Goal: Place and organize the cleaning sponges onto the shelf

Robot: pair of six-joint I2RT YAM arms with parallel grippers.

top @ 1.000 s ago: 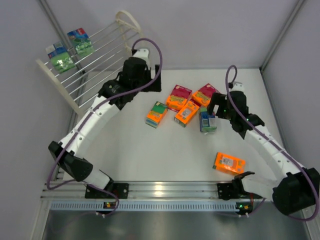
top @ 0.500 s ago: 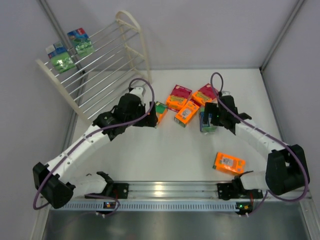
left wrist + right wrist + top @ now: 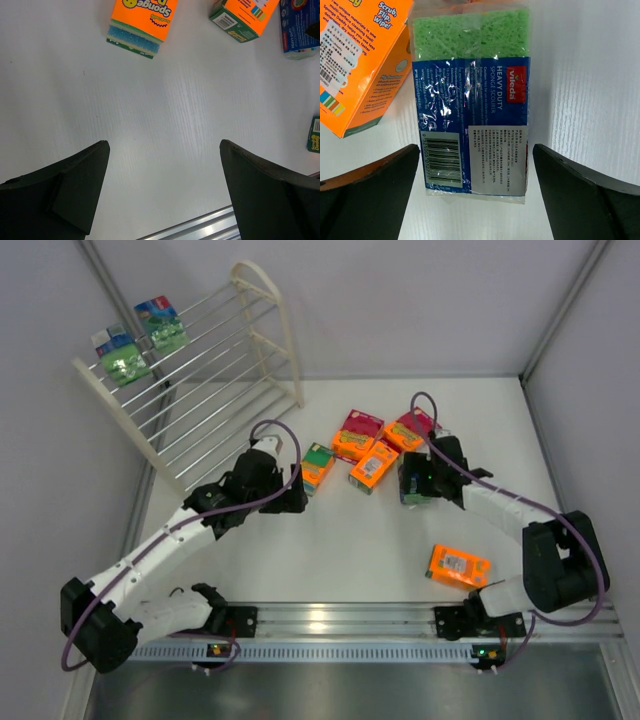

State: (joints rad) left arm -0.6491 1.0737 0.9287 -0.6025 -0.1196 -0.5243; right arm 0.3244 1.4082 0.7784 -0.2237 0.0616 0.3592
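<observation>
Top external view: the cream-white tiered shelf of thin metal rods (image 3: 215,370) stands at the far left corner of the white table (image 3: 350,540). Two green plastic-wrapped sponge packs with blue-and-white labels lie side by side on its upper rods (image 3: 122,358) (image 3: 162,328). The other packs lie on the table to the right of the shelf. Nearest its foot is an orange pack with a green label (image 3: 316,467). Farther from the shelf are two orange packs with magenta labels (image 3: 357,434) (image 3: 408,430), another orange pack (image 3: 374,465) and a green pack with a blue label (image 3: 415,485). A lone orange pack (image 3: 459,566) lies farthest from the shelf, toward the ribbed aluminium rail (image 3: 330,620). The left gripper (image 3: 292,500) hovers just off the shelf's near end, beside the green-labelled orange pack. In its wrist view the black fingers (image 3: 65,200) stand wide apart over bare table with nothing between them, and "Sponge" reads on the orange pack ahead (image 3: 142,20). The right gripper (image 3: 412,483) hangs over the blue-labelled green pack. Its wrist view shows the jaws spread wide on either side of that pack (image 3: 470,100) without touching it. The label there reads "vileda" on a red patch and "HEAVY DUTY SPONGE SCOURER", with a barcode below. The orange box beside it (image 3: 360,60) reads "Scrub, Flip, Wipe!".
</observation>
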